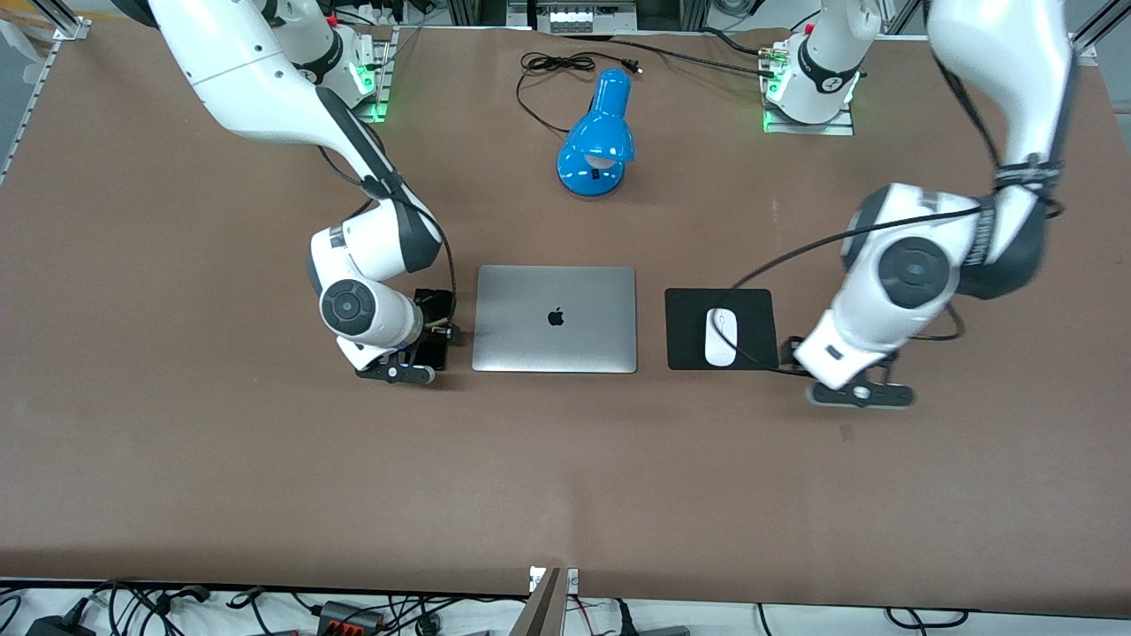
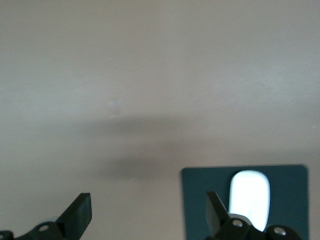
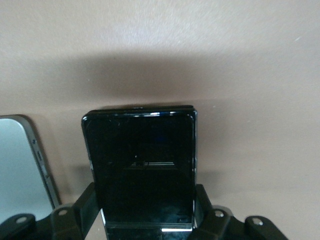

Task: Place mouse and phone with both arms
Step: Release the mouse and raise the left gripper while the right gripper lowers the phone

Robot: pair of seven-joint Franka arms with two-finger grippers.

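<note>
Brown bench: mouse on mouse pad; left gripper beside it, fingers apart, empty. Right gripper clamps phone beside laptop; lower flat, then release.

- A wide brown table fills almost the whole front view; its surface is plain and matte.
- A closed silver laptop lies near the middle of it.
- A blue desk lamp lies farther from the front camera than the laptop, with its black cord looped on the table.
- Below the table's near edge, a pale floor carries loose cables.
- Small green lights glow by the top edge.
</note>
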